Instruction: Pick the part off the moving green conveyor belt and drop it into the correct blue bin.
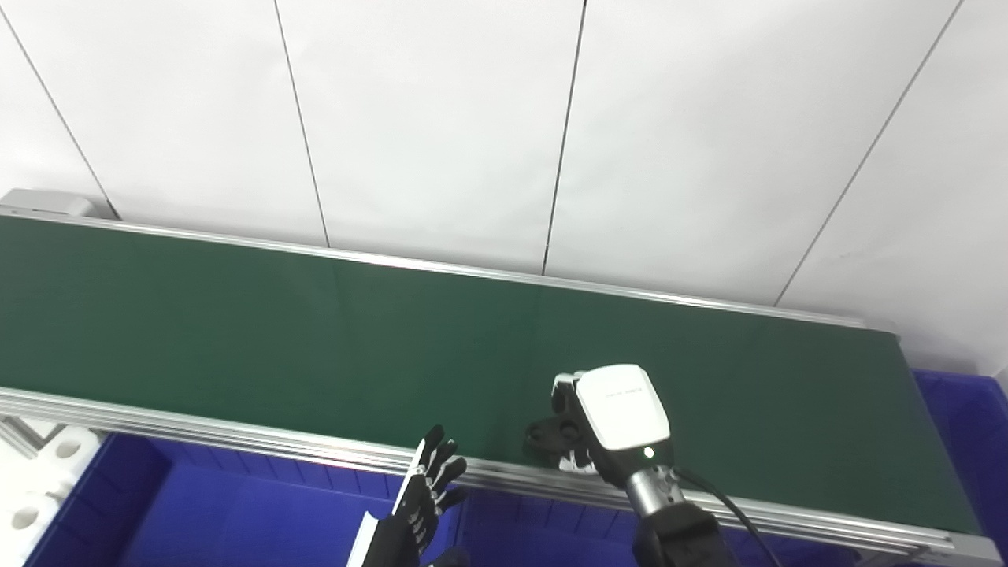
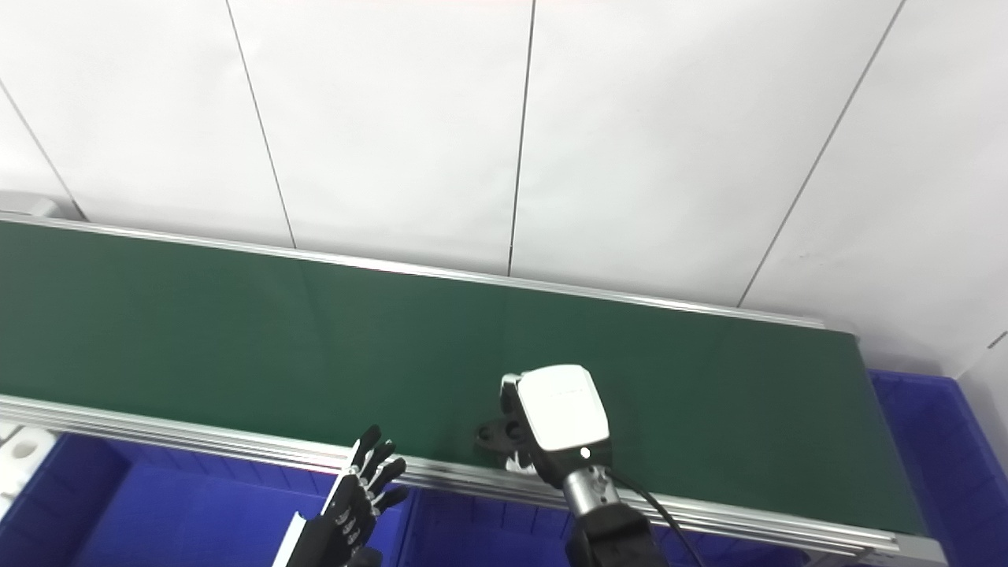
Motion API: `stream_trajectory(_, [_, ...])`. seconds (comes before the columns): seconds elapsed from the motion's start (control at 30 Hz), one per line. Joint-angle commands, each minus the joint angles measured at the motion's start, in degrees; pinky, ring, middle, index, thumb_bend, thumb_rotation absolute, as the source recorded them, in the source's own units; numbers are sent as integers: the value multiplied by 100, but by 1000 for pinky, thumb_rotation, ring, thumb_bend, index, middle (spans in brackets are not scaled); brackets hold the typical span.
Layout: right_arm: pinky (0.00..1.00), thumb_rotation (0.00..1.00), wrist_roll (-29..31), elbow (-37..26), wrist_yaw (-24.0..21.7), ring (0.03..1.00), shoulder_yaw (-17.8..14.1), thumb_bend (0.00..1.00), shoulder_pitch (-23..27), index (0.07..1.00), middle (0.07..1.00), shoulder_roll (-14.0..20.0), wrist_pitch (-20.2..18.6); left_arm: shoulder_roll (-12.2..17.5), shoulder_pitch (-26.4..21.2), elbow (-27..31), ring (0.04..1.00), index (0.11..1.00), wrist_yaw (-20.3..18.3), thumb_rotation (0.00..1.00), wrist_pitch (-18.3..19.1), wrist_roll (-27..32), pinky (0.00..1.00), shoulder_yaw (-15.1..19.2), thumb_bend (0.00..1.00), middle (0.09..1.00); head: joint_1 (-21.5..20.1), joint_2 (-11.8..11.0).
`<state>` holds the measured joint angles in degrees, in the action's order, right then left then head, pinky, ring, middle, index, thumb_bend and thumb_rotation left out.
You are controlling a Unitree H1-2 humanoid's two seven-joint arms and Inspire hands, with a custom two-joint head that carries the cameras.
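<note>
Reaching over the near rail of the green conveyor belt (image 1: 315, 339), the right robot hand (image 1: 587, 421) sits low on the belt surface, its white back plate toward me and its dark fingers (image 1: 551, 431) curled down and to the left. Something dark shows under those fingers, with a pale sliver at the near rail, but I cannot tell whether that is the part or only the robot hand's own thumb and fingertips. So I cannot say if this robot hand is gripping anything or merely cupped on the belt.

No loose part shows anywhere else on the belt; the rest of its length runs bare in both views. If the part is here, it lies directly beneath the right robot hand, on the side where the fingers point, and its long axis is hidden. The right robot hand is plainly the nearer one.

The left robot hand (image 1: 429, 488) hangs below the near rail, over the blue bin (image 1: 236, 512), fingers spread and holding nothing. Another blue bin (image 1: 969, 425) sits past the belt's right end. A white block with holes (image 1: 35, 480) lies at the far left, beside the bin.
</note>
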<state>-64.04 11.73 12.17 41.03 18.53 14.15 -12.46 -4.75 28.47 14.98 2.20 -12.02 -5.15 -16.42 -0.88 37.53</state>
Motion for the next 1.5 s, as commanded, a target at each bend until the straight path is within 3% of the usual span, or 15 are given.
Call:
stream_trajectory(0.0, [87,0,-126,-147,191,159,-47,531,9,484,469,90,279,-224,-109,43,926,1000,-42,798,-112,6,861,-157,878,975,-6,-12])
stream_trajectory(0.47, [74,0,-734,-597,443,151,-213,530,-344,479,469,430,373,-219,-228,-106,926,1000,-3,850,-173,-185,839,-134,860,985,-117,-38])
stream_trajectory(1.03, [82,0,-1078,-1593,215,157,-369,531,-1050,480,469,779,645,-184,-350,-172,936,1000,-56,854,-149,-81,851,-78,863,988,-279,-32])
stream_trajectory(1.3, [71,0,-1230,-1686,402,142,-435,534,-1459,477,469,873,820,-185,-353,-141,941,1000,-83,858,-95,-52,861,-81,862,995,-308,-6])
stream_trajectory(1.47, [68,0,-1344,-1431,570,140,-403,533,-1648,476,469,878,825,-193,-350,-69,946,1000,-100,860,-35,3,868,-86,857,997,-315,76])
